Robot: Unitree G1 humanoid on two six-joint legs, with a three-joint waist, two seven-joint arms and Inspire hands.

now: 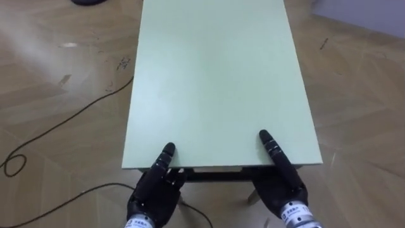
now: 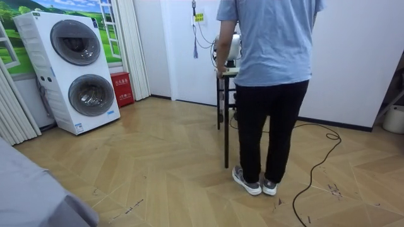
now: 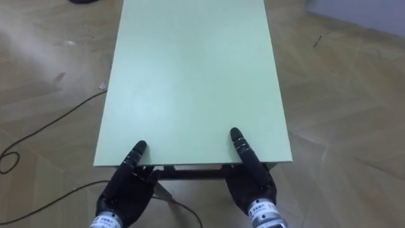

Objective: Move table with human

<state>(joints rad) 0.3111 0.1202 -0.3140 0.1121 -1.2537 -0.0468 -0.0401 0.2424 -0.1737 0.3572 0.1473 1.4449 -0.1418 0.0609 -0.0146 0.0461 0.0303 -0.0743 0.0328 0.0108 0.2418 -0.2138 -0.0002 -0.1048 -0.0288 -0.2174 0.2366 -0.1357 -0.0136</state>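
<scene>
A pale green table [image 1: 215, 76] stretches away from me over the wood floor. My left hand [image 1: 152, 193] and right hand [image 1: 281, 187] both grip its near edge, thumbs lying on the top and fingers curled beneath the rim. In the room view a person [image 2: 268, 57] in a blue shirt and dark trousers stands with their back to the camera at the table [image 2: 226, 126]. Their body hides most of the table, leaving two dark legs in sight.
Two stacked washing machines [image 2: 79, 69] and a red box [image 2: 121, 88] stand by the wall at the room view's left. A white bucket [image 2: 394, 118] sits at its far right. Open wood floor [image 1: 57, 76] lies on both sides of the table.
</scene>
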